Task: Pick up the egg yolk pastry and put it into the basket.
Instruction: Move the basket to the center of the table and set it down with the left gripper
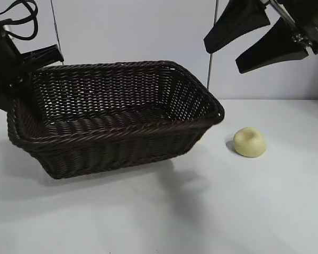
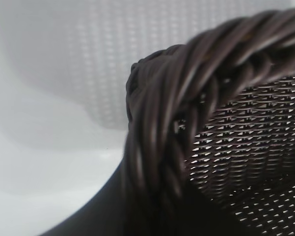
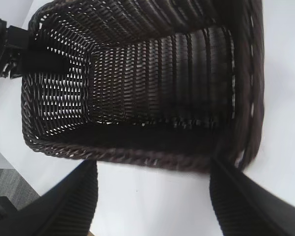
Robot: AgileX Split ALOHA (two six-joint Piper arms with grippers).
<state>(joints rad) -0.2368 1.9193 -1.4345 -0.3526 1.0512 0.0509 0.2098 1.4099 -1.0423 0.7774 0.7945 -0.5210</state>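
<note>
Left end effector [image 1: 39,58] mostly cut off behind basket [image 1: 116,129] rim; fingers hidden.

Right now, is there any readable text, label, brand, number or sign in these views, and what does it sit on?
None. No view shows writing, a label or a number.
The basket is plain dark wicker, unmarked.
The egg yolk pastry is plain pale yellow, with no stamp or wrapper.
The right gripper, open above the table, shows bare black fingers; the left gripper at the basket's far left corner shows no marking either.
</note>
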